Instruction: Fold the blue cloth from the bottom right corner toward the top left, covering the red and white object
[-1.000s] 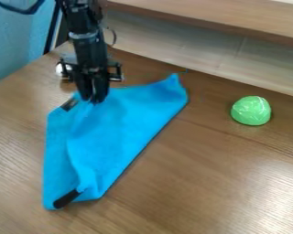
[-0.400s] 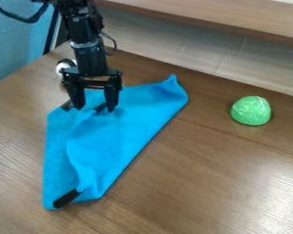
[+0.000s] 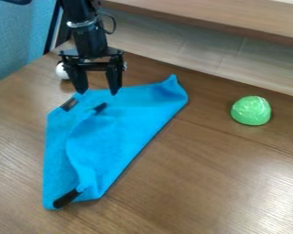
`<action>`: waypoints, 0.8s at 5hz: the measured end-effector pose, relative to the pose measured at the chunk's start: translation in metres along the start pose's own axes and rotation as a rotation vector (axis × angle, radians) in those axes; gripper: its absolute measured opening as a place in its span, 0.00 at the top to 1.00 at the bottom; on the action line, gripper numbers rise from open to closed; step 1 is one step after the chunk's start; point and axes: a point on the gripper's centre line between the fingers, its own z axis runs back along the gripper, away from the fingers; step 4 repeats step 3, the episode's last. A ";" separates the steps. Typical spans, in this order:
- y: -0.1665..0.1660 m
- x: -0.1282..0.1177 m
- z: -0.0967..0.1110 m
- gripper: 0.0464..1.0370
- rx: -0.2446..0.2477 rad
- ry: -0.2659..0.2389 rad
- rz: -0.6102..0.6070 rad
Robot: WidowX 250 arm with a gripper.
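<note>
Arm [image 3: 84,34]: cut off by the top edge.
Cable [image 3: 17,2]: upper part cut off, top left.
White thing [image 3: 61,71]: partly behind the gripper [image 3: 97,93], too small to identify.
Cloth [image 3: 115,137]: underside hidden; whether the fingertips touch it, cannot tell.
Green lump [image 3: 251,110]: underside hidden.
Table [image 3: 204,183]: cut off left, right and bottom.

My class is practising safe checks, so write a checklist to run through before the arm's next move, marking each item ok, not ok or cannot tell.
1. Gripper open: ok, fingers spread.
2. Gripper empty: ok, nothing gripped.
3. Cloth smooth and flat: not ok, it has raised folds.
4. Fingertips clear of the cloth: cannot tell, height is unclear from this angle.
5. Green object clear of the cloth: ok, off to its right in the view.
</note>
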 end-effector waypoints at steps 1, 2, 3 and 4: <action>-0.020 0.000 0.015 0.04 0.000 -0.028 -0.064; -0.050 0.004 0.020 0.04 0.007 -0.042 -0.140; -0.071 0.005 0.022 0.04 -0.004 -0.052 -0.190; -0.071 0.005 0.022 0.04 -0.004 -0.052 -0.190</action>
